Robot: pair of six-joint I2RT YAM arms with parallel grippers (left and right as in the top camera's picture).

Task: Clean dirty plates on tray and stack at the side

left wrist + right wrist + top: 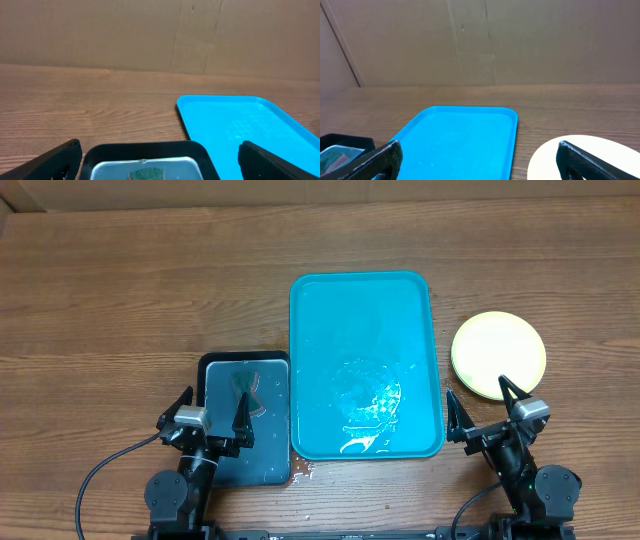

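The turquoise tray (pixel 360 320) lies at the table's middle with no plate on it, only wet foamy streaks (pixel 372 408) near its front. Yellow-green plates (pixel 498 355) sit in a stack on the wood to its right; how many I cannot tell. My left gripper (pixel 212 408) hovers open over a black tray (pixel 245 358). Open too, my right gripper (pixel 483 405) stands between the turquoise tray's front right corner and the plates. The left wrist view shows the left gripper (pixel 160 167) empty, the turquoise tray (pixel 240 125) to its right. The right gripper (pixel 480 165) is empty between tray (pixel 460 140) and plate (pixel 542 162).
The black tray (pixel 145 149) holds a clear water-filled dish with a green sponge (pixel 245 387) in it. A small puddle (pixel 303 472) lies on the wood between the two trays at the front. A cardboard wall (pixel 150 35) stands behind the table.
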